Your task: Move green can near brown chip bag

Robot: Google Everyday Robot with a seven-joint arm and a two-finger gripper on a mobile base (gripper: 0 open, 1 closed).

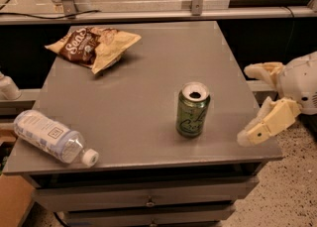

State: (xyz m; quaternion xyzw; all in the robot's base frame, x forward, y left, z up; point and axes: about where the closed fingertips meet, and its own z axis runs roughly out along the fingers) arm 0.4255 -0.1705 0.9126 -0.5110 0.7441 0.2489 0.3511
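Observation:
The green can (192, 110) stands upright on the grey table (148, 77), right of centre and toward the front edge. The brown chip bag (92, 46) lies flat at the table's back left, its dark brown end to the left and its tan end to the right. My gripper (249, 104) comes in from the right edge of the view, beside the table's right front corner and a little way right of the can. Its two cream fingers (265, 124) are spread apart with nothing between them.
A clear plastic bottle (51, 137) with a white cap lies on its side at the table's front left corner. A metal rail (148, 15) runs behind the table. Drawers (148, 198) sit below the tabletop, and speckled floor lies to the right.

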